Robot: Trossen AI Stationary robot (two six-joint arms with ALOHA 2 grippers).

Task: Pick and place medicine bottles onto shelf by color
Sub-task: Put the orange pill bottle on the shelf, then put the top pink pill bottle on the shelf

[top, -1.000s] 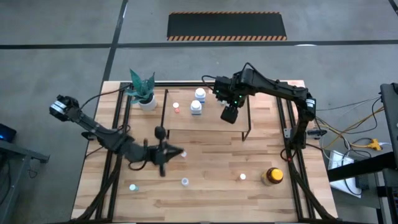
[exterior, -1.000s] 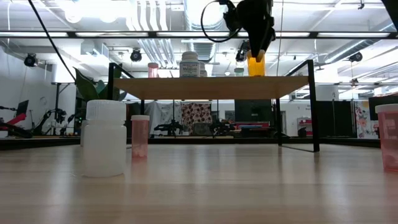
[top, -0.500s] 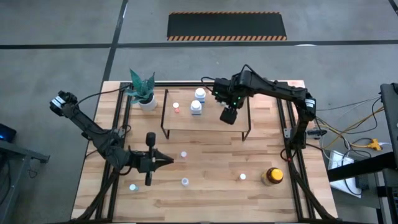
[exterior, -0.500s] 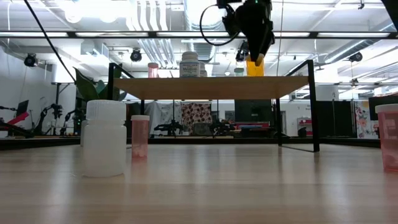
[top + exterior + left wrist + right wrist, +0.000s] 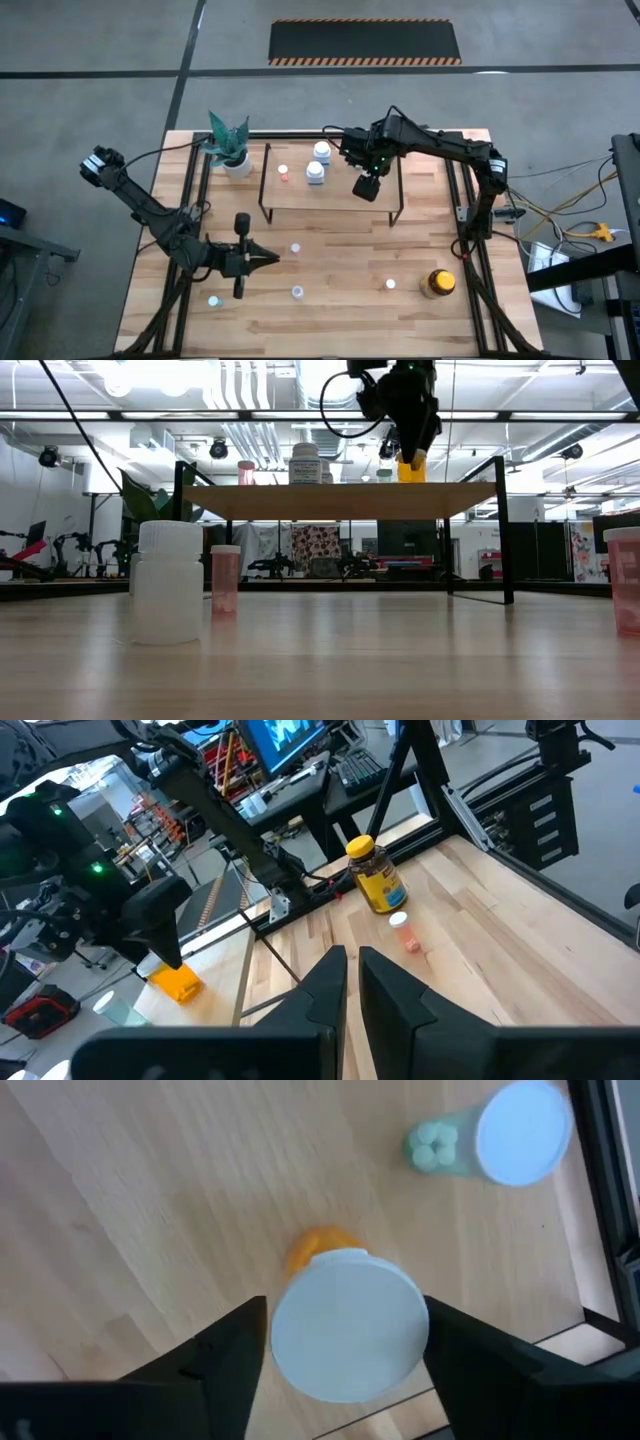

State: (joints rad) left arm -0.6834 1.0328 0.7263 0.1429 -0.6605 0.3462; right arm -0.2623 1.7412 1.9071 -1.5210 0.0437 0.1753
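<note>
An orange medicine bottle with a white cap stands on the light-wood shelf, near its right end. My right gripper points down over it, open, one finger close on each side of the cap. In the low view the bottle stands on the shelf board just under the gripper. My left gripper hovers shut over the table's left half, pointing right, nothing in it. A small pink bottle stands on the table just ahead of it.
On the shelf stand two white bottles, a small pink one and a green pale-capped one. On the table are small bottles and a large amber bottle. A potted plant stands far left.
My left gripper has drawn back from the small pink bottle toward the table's near left and risen a little, still shut; the bottle stays standing on the table. My right gripper has stayed over the orange bottle on the shelf.
</note>
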